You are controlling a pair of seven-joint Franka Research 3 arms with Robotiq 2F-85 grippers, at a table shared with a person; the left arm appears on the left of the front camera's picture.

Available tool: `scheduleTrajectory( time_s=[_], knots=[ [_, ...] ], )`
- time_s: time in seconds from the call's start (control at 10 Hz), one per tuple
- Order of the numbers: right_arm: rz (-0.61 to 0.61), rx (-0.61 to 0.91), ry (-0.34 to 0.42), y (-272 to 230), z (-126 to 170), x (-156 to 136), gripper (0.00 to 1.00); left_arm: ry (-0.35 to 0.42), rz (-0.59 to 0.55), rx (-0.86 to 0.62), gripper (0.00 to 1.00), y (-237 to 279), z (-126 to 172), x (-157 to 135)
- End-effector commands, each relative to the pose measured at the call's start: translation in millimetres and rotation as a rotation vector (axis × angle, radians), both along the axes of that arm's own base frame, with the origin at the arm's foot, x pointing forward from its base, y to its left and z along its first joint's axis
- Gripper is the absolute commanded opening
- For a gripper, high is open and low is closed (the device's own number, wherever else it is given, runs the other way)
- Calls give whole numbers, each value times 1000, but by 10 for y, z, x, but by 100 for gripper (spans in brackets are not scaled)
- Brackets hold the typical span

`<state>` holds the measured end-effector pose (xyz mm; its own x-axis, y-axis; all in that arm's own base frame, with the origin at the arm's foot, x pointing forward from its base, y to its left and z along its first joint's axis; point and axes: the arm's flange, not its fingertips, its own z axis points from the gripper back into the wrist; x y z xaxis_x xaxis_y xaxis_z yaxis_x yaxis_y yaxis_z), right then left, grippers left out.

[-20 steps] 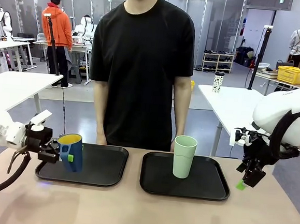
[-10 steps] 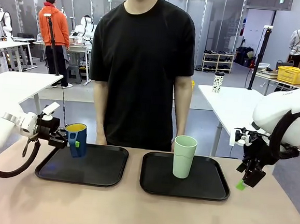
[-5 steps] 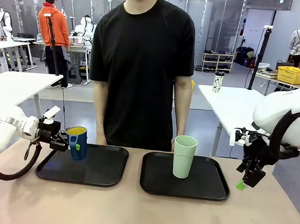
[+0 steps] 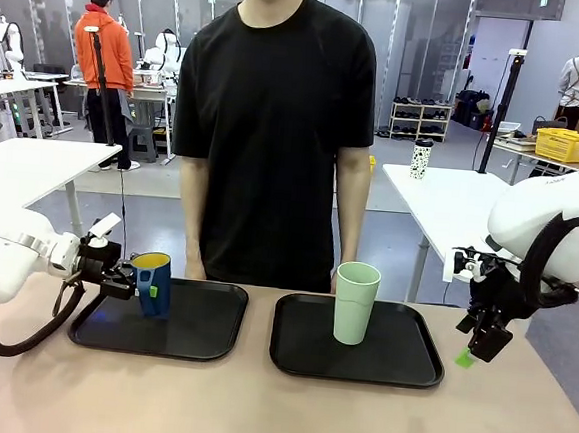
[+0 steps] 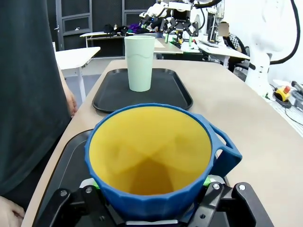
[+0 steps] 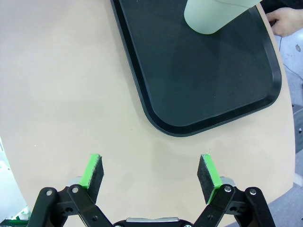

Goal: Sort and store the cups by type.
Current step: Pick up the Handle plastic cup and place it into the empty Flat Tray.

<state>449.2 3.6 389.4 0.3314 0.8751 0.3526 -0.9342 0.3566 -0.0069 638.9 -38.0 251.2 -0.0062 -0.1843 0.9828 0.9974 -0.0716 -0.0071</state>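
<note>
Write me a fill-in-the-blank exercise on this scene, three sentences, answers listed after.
1. The left gripper is shut on the dark blue ____.
2. The mint-green tumbler stands upright on the ____ black tray.
3. The right gripper hangs above the table with its jaws ____.

Missing words: mug; right; open

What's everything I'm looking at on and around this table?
Mug: one, dark blue with yellow inside, held over the left tray.
Tumbler: one, pale mint green, upright on the right tray.
Trays: two, black, left tray and right tray side by side on the table.
Table: one, beige.
Spotted cup: one, white with black spots, on a white table behind.
Person: one, black shirt, at the far side.
Left tool: shut on the mug.
Right tool: open, over bare table beside the right tray.
</note>
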Motion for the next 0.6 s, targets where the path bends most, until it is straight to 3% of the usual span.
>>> scheduleTrajectory(
  time_s=[0.0, 0.5],
  knots=[
    [-2, 6, -6, 0, -13, 6, 100, -29, 10, 4, 76, -14, -70, 89],
    [-2, 6, -6, 0, -13, 6, 100, -25, 16, 13, 76, 5, -200, 151]
  ],
)
